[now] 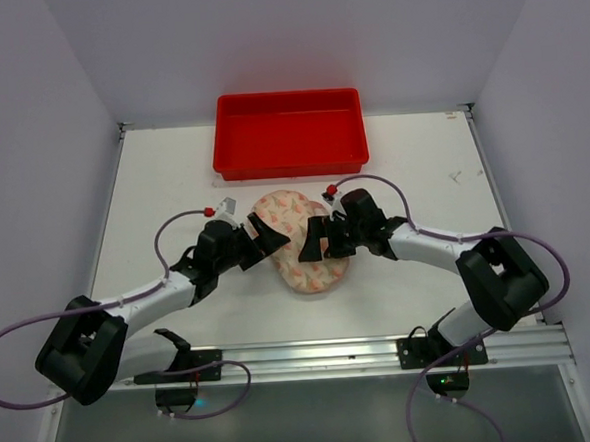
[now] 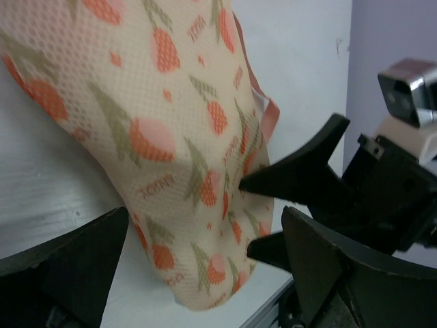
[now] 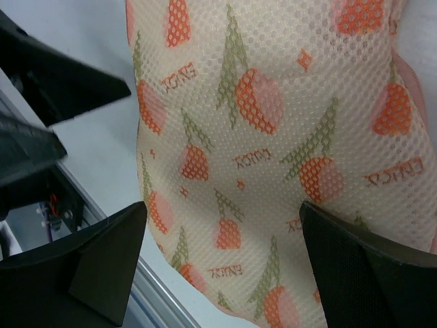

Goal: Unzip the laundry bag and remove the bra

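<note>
The laundry bag (image 1: 302, 243), a cream mesh pouch with red-orange fruit prints and pink trim (image 2: 265, 104), lies on the white table between both grippers. My left gripper (image 1: 265, 240) is open at the bag's left edge; in the left wrist view (image 2: 205, 220) its jaws stand wide apart with the bag's near lobe (image 2: 171, 137) between them. My right gripper (image 1: 319, 241) is open at the bag's right side; in the right wrist view (image 3: 224, 208) its jaws straddle the mesh (image 3: 273, 137). No bra shows; the pouch hides whatever is inside it.
A red rectangular tray (image 1: 289, 161) stands at the back of the table, just beyond the bag. The metal rail of the table's near edge (image 1: 383, 351) runs close behind both arms. The other arm's black fingers (image 2: 300, 174) show in the left wrist view.
</note>
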